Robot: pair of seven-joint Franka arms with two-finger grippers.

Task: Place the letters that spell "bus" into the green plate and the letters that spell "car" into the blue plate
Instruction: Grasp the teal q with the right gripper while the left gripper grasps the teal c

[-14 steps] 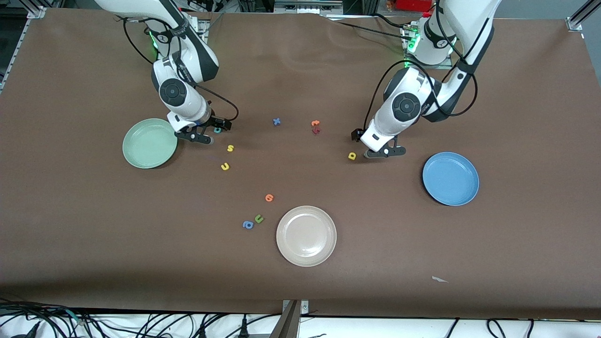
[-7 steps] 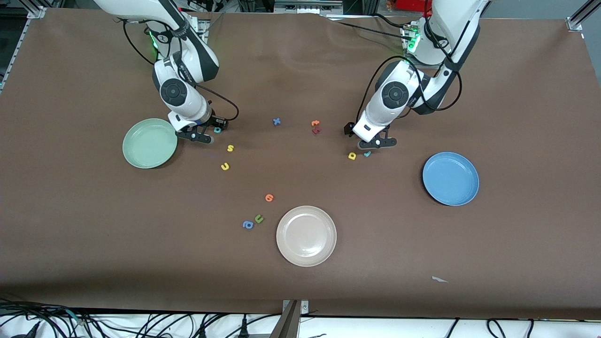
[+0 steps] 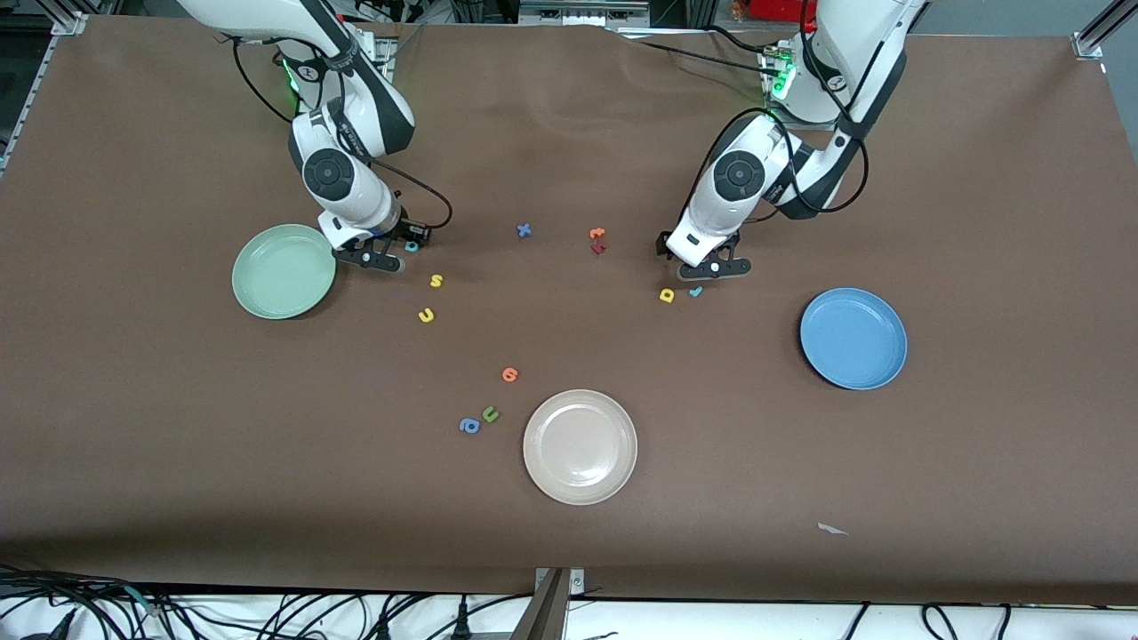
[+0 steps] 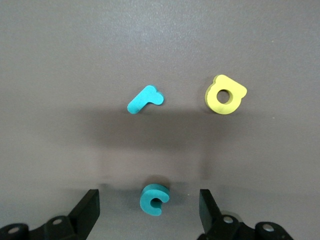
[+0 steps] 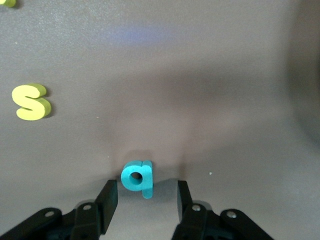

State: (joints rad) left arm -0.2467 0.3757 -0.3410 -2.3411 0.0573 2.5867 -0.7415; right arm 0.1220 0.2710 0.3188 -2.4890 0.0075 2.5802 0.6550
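The brown-covered bench (image 3: pixel 569 551) carries three round plastic plates: pale green (image 3: pixel 283 271) toward the right arm's end, blue (image 3: pixel 853 338) toward the left arm's end, and cream-white (image 3: pixel 580 446) nearest the front camera. Small foam letters lie scattered between them, among them a yellow "s" (image 3: pixel 436 281) and a teal "r" (image 3: pixel 695 291).

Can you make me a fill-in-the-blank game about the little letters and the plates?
1. The green plate has ____ letters in it.
2. The left gripper has its fingers on either side of the teal letter ____.
3. The letter between the right gripper's fingers is colored ____.
4. The cream plate is ____ to the front camera than the blue plate.

Missing words: no; c; teal; nearer
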